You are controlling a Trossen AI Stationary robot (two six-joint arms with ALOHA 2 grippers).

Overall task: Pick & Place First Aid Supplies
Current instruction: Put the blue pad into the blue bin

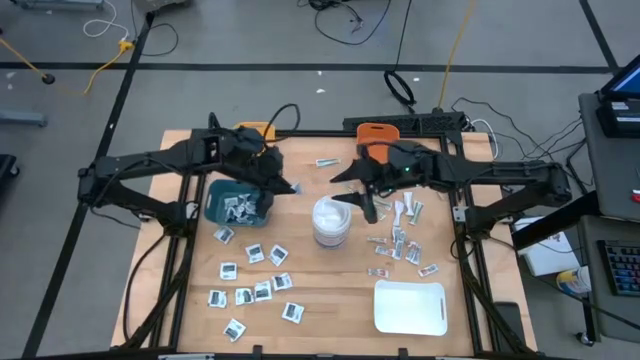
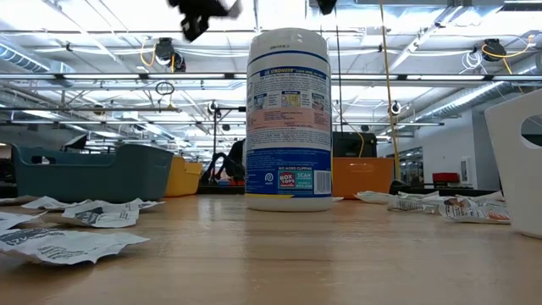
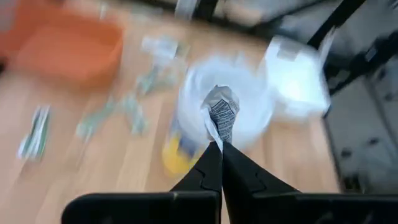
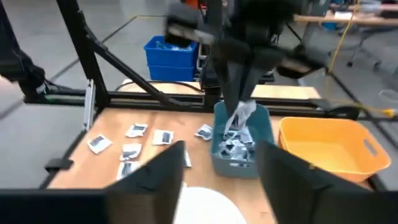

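Above a pale wooden surface (image 1: 330,290), the left arm's dark two-finger hand (image 3: 219,146) is pinched shut on a crumpled white packet with dark print (image 3: 221,114), holding it in the air just beside the teal plastic bin (image 1: 213,195), between that bin and the white cylindrical wipes canister (image 1: 332,221) at the centre. More white-and-dark packets (image 1: 241,207) lie heaped inside the teal bin, and a scatter of white square packets with dark centres (image 1: 256,280) covers the wood on the side of the bin nearest the front edge. The right arm's hand (image 4: 221,165) hovers over the canister with its fingers spread apart and nothing between them. Beyond the canister from the bin lie thin pale-green strips and small sachets (image 1: 402,240), a white rectangular tray (image 1: 409,307) and an orange bin (image 1: 377,133); a yellow bin (image 4: 333,146) sits just beside the teal one.
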